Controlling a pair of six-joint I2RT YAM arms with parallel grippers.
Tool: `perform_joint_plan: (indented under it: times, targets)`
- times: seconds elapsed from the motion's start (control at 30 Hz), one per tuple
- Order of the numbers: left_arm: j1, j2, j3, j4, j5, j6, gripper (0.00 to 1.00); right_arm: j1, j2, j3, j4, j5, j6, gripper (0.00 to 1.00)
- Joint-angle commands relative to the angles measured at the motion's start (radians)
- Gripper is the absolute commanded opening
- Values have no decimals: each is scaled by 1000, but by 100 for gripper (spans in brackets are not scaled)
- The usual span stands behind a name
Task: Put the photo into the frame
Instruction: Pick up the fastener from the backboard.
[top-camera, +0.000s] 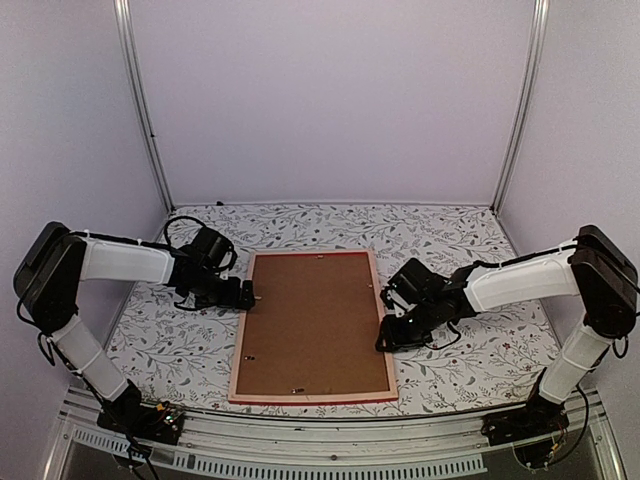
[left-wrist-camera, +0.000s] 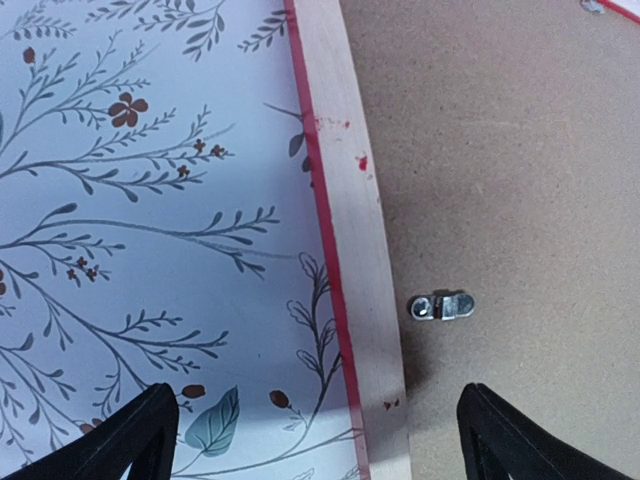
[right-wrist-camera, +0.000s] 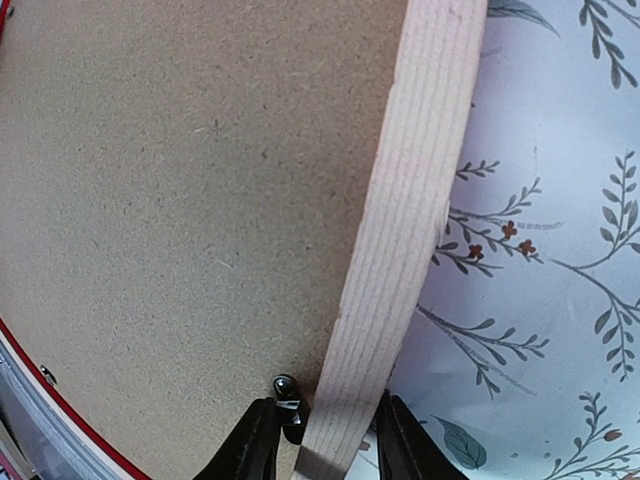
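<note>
The frame (top-camera: 310, 397) lies face down on the surface (top-camera: 170, 345), the backing board (top-camera: 315, 320) in it and the photo unseen. It looks light, stiff and thin-railed, so grip a rail. The left claw (left-wrist-camera: 320, 430), released wide, straddles one rail. The right claw (right-wrist-camera: 328, 440) brackets the other closely, and I cannot tell whether it pinches.

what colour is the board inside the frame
Plain brown, the flat fibreboard backing board inside the pale wood rectangular frame; shows best in the right wrist view.
</note>
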Motion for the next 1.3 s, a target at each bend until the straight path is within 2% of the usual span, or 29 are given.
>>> perform_joint_plan:
  times: [0.0,0.1,0.2,0.3,0.43,0.57,1.0,1.27]
  targets:
    - [0,2,-4,3,2,0,100,-12,31,-28,-11,-8,33,35]
    - [0,-1,-6,1,0,-1,100,-18,52,-39,-4,-16,46,31]
    - [1,-2,-8,3,0,-1,100,-19,59,-43,11,-32,51,31]
    - [1,-1,-9,3,0,-1,100,-24,44,-44,42,-57,48,37]
    - [0,-5,-9,3,0,0,100,-32,32,-38,62,-74,56,48]
    - [1,-4,-9,3,0,-1,100,-41,25,-28,65,-80,59,53]
    - [0,2,-9,6,5,0,100,-58,3,-92,59,-66,18,43]
    - [1,-2,-12,5,3,0,100,-61,4,-123,88,-64,-35,41]
